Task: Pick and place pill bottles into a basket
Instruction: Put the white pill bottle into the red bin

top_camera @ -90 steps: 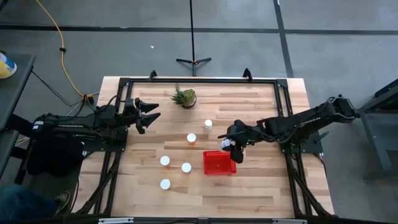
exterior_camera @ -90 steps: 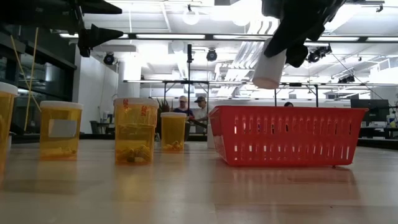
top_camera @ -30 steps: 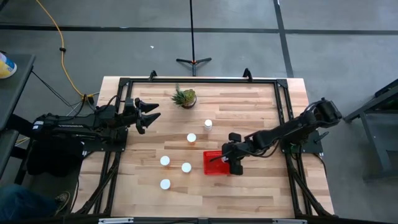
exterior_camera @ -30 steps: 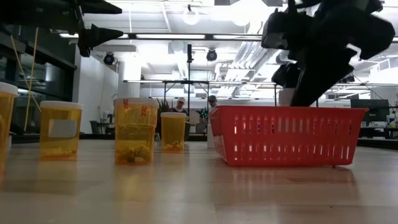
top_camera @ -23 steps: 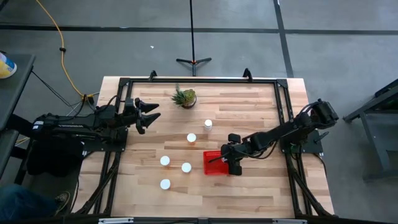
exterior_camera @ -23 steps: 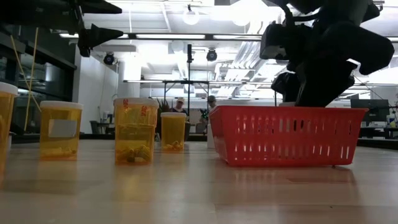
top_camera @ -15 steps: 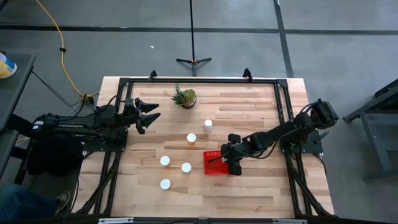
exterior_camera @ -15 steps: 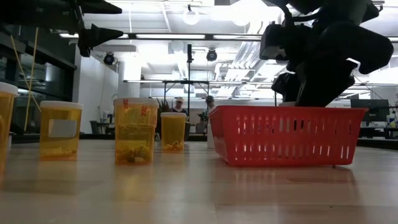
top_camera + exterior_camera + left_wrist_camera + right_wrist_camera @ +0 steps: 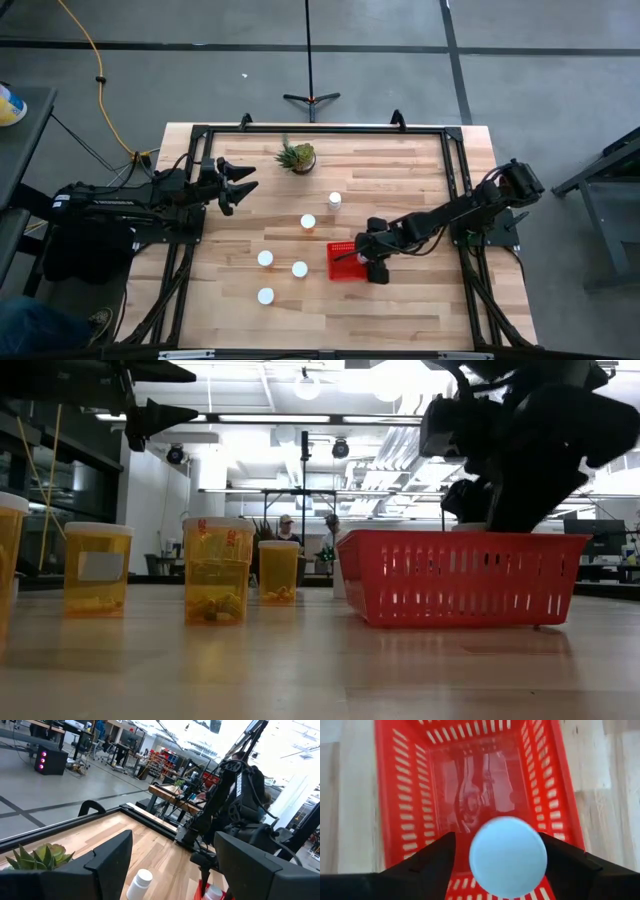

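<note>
The light wooden table (image 9: 400,170) is being occupied by both dark arms. The small rectangular red plastic basket with mesh-like sides (image 9: 343,262) is being entered at its right end by the right gripper (image 9: 495,851), whose fingers are being opened around a white-capped pill bottle (image 9: 508,856) inside the basket. The left gripper (image 9: 243,182) is being held wide apart near the small spiky green potted plant (image 9: 297,156). Five small white-capped bottles (image 9: 300,268) are standing left of the basket.
</note>
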Available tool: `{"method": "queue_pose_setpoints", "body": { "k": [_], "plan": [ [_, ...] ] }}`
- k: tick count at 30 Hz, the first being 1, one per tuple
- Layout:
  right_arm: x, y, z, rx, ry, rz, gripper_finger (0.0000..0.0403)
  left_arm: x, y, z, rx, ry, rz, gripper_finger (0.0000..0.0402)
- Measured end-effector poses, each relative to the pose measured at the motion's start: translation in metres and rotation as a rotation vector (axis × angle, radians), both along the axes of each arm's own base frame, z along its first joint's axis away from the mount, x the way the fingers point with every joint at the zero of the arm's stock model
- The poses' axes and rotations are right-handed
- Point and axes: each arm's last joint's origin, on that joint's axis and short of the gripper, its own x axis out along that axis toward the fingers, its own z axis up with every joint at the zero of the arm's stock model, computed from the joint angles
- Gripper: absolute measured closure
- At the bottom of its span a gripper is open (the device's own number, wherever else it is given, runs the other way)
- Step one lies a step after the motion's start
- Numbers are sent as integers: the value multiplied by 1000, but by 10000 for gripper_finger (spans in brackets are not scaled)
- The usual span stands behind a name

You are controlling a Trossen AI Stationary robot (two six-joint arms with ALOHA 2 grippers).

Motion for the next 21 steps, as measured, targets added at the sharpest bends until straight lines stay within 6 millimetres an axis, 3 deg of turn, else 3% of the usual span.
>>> {"method": "queue_pose_setpoints", "body": {
  "k": [14,21],
  "plan": [
    [13,3,27,-40,-30,21,134,0,0,0,0,0,3,87],
    [28,-5,49,-109,-119,-96,134,0,0,0,1,0,-8,87]
  ]
}}
